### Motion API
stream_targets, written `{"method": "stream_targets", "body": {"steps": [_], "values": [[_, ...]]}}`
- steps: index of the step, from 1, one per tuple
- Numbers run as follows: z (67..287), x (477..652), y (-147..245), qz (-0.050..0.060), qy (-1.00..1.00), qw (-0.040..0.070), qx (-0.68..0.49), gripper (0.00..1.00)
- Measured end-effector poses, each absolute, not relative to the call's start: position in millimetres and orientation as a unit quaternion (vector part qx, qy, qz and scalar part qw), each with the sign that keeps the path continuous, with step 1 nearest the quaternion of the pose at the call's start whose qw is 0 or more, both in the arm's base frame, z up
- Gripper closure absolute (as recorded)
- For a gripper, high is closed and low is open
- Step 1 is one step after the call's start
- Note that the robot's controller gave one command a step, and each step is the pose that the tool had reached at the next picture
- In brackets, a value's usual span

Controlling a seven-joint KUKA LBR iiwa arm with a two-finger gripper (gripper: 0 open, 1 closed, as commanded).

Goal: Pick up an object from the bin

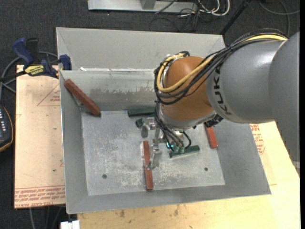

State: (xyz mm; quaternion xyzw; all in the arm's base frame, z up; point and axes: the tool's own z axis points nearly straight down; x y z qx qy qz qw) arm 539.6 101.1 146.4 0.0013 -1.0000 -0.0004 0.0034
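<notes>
The grey KUKA arm [257, 80], its wrist under a rounded orange cover [183, 92] looped with yellow and black cables [164, 75], reaches from the right side into the grey metal bin [119, 175]. Its gripper [153, 151] hangs low over the middle of the bin floor. Whether the gripper is spread or pressed together cannot be told from this angle.

Just beside the gripper, on its left, lies a thin red-brown stick [148, 178]. It runs from the middle of the floor toward the bin's near edge, where its lower end lies clear of the gripper. Whether the gripper touches the stick cannot be made out.

A small dark green piece [190, 150] lies just to the right of the gripper, partly under the wrist. A dark green bar [140, 112] lies flat at the foot of the far wall. A larger red-brown block [82, 97] leans in the far left corner, and a short red-brown piece [211, 138] lies toward the right edge, well apart from the stick.
</notes>
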Motion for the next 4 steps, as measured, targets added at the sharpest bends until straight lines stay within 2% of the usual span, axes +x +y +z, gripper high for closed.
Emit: {"method": "stream_targets", "body": {"steps": [1, 2, 3, 4], "values": [[72, 487.4, 92, -0.001, -0.995, -0.008, 0.095, 0.0], [74, 537.0, 58, 0.0, -0.979, -0.002, 0.205, 0.0], [96, 593.1, -45, 0.002, -0.983, -0.004, 0.185, 0.0], [69, 568.9, -55, -0.001, -0.997, 0.0, 0.072, 0.0]]}}
